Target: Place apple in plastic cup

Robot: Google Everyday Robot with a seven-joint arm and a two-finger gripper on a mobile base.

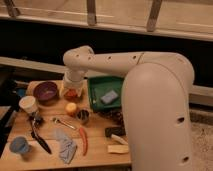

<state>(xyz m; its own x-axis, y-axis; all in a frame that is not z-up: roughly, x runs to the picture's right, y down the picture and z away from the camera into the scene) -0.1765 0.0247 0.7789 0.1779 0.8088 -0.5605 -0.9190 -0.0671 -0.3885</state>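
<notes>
Plastic cup, small, light-blue and translucent, stands at the front left corner of the wooden bench. Well to its right the small round yellow-orange apple lies on the bench, just beside a small shiny metal cup. The pincer hangs just behind the apple, spread and gripping nothing.
</notes>
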